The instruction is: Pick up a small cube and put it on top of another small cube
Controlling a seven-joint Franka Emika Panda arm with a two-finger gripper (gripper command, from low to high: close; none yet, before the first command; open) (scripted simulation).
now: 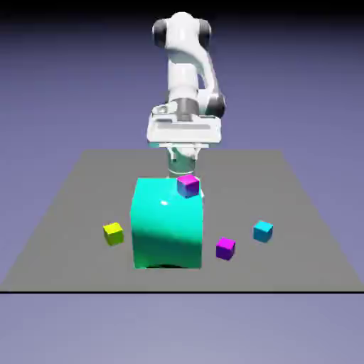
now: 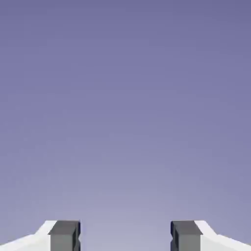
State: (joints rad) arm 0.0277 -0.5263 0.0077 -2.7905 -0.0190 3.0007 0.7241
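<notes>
I see the small magenta-topped cube with a blue side (image 1: 188,185) sitting at the far top edge of the large glossy teal block (image 1: 168,223), which doesn't hide the gripper's tips from me in the exterior view. In the hand view, the gripper (image 2: 125,236) is spread wide, holding nothing, with only blue-violet backdrop between its grey fingertips (image 2: 64,235).

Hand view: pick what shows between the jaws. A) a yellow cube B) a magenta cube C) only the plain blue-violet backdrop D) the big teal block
C: in the hand view the two grey fingertips stand wide apart at the bottom edge, with only backdrop between and above them.
</notes>
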